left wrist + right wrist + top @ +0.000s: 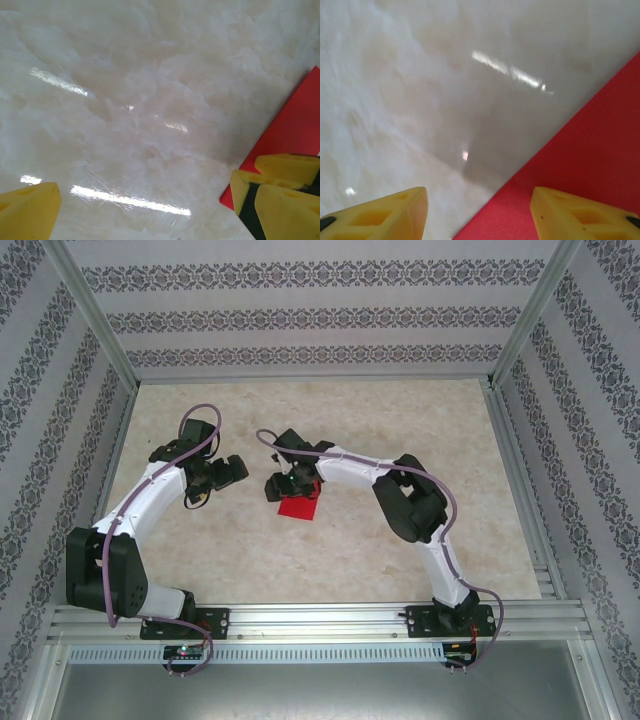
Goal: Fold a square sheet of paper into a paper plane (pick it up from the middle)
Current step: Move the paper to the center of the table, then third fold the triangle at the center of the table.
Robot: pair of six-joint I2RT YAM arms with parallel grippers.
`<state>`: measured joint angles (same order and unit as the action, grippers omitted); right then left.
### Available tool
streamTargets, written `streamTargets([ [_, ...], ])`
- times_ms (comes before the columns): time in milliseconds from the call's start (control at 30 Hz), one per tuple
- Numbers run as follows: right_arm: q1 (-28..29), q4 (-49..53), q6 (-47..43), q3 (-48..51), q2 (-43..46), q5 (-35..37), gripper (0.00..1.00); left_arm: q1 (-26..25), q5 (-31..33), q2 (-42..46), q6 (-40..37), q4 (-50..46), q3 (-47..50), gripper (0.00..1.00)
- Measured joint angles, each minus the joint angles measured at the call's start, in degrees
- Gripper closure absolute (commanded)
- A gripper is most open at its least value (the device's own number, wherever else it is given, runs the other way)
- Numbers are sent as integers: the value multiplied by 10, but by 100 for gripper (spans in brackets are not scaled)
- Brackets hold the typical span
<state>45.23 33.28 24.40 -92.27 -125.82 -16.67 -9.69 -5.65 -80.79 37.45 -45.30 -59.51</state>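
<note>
Apparently readying a lift, right gripper, jaws apart, straddles an edge of the thin red square paper sheet; left gripper gapes nearby

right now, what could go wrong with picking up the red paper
The right claw straddles the edge of the red paper, one finger over bare table; closing here may crumple a corner rather than lift the middle. The open left claw hangs close by, so the two claws could bump.

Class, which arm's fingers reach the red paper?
The right gripper: its fingers straddle the edge of the square sheet of paper; the left gripper stands apart from it.
</note>
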Motion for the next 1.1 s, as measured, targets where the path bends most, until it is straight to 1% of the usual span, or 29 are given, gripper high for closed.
streamTargets([
  [133, -8, 19, -55, 100, 70, -16, 42, 0, -21, -3, 2, 10, 0, 5],
  [233, -15, 35, -78, 160, 113, -30, 42, 0, -46, -9, 2, 23, 0, 9],
  [400, -23, 40, -69, 210, 155, -40, 42, -8, -85, -23, 3, 52, 1, 18],
  [467, -27, 35, -46, 228, 182, -39, 41, -19, -101, -28, 6, 67, 3, 25],
  [500, -28, 30, -31, 237, 200, -37, 41, -26, -109, -31, 8, 75, 5, 31],
  [533, -32, 22, -13, 246, 224, -33, 42, -35, -120, -34, 11, 85, 8, 42],
  [567, -38, 9, 5, 259, 252, -29, 43, -45, -128, -37, 16, 94, 9, 47],
  [667, -64, -27, 65, 299, 340, -12, 47, -83, -158, -57, 25, 129, 8, 55],
  [767, -94, -52, 114, 351, 407, 5, 51, -132, -181, -101, 30, 149, -9, 60],
  [867, -119, -63, 153, 408, 442, 12, 52, -182, -200, -159, 36, 167, -45, 69],
  [933, -130, -65, 174, 444, 455, 12, 52, -207, -212, -194, 40, 180, -68, 72],
  [1100, -138, -73, 205, 496, 470, 2, 51, -249, -230, -266, 51, 206, -110, 79],
])
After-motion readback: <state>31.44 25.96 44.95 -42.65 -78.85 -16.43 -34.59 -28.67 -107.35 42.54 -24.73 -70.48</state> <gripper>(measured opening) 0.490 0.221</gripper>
